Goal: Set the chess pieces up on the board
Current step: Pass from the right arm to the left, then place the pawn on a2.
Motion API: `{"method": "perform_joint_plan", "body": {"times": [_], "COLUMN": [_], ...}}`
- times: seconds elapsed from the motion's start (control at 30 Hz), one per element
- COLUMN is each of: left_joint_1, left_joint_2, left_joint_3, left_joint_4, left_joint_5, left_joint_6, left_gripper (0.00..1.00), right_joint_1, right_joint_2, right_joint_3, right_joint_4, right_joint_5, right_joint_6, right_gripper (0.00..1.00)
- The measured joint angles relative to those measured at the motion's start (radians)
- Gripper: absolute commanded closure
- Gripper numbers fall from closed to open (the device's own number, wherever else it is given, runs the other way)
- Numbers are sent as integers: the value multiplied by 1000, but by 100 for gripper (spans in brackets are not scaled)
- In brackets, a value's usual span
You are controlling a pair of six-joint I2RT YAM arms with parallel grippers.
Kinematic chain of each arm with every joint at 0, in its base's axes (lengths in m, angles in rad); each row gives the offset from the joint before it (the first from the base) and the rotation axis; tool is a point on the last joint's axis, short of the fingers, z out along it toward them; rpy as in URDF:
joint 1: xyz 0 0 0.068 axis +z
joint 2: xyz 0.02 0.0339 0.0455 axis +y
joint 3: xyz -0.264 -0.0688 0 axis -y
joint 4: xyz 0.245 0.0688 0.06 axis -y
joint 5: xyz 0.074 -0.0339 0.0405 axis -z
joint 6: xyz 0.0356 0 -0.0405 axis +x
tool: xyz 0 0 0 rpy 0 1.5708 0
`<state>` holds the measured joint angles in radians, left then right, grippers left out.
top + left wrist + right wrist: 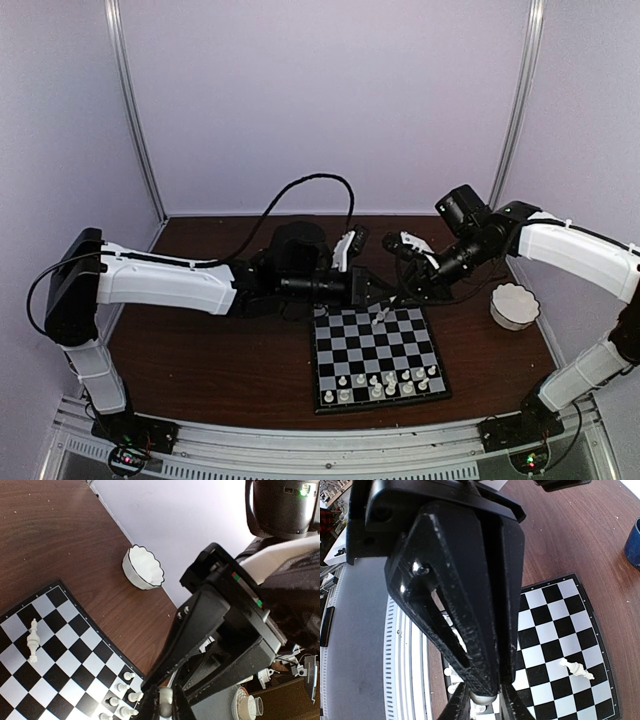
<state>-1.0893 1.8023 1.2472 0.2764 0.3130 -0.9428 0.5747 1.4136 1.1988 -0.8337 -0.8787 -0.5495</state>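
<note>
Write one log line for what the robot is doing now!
left gripper: closed on small white plastic chess piece | right gripper: opening at the same piece | black-and-white checked board: toppled white piece lying flat

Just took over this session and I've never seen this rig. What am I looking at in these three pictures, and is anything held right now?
Two white-and-black robot arms are bolted at the near edge of a brown wooden table. The wide picture looks down from above and behind them. The other two come from a camera on each wrist, and the big black shapes there are the other arm's gripper. On the table lie a black-and-pale checked chessboard and a white scalloped bowl. Small white plastic chess pieces stand along the board's near rows; one taller white piece lies toppled nearer the far edge. Over that far edge, the left fingers look closed on a small pale piece, and the right fingers are opening at that same piece.
</note>
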Motion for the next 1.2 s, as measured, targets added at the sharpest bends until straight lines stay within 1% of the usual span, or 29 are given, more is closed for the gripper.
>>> {"method": "perform_joint_plan", "body": {"times": [0.17, 0.27, 0.37, 0.5, 0.63, 0.77, 0.9, 1.03, 1.2], "left_joint_1": [0, 0, 0, 0, -8, -38, -69, -85, -93], "left_joint_2": [0, -3, -16, -51, -91, -98, -98, -96, -96], "left_joint_3": [0, 0, 1, 3, 4, 5, 5, 4, -42], "left_joint_4": [-7, -41, -132, -287, -459, -602, -699, -750, -750], "left_joint_5": [-2, -14, -45, -92, -151, -214, -254, -272, -282], "left_joint_6": [10, 38, 95, 187, 293, 388, 450, 480, 486], "left_gripper": [94, 94, 94, 94, 94, 95, 95, 95, 95], "right_joint_1": [0, -5, -24, -95, -164, -202, -210, -212, -212], "right_joint_2": [0, -7, -41, -129, -231, -286, -274, -255, -249], "right_joint_3": [-1, -1, -1, -19, -97, -193, -218, -218, -220], "right_joint_4": [4, 0, -14, -24, 0, 42, 58, 74, 90], "right_joint_5": [4, 9, 13, 20, 38, 71, 107, 135, 153], "right_joint_6": [2, -3, -5, -5, -2, 2, -5, -18, -27], "right_gripper": [57, 53, 50, 45, 38, 37, 37, 36, 37]}}
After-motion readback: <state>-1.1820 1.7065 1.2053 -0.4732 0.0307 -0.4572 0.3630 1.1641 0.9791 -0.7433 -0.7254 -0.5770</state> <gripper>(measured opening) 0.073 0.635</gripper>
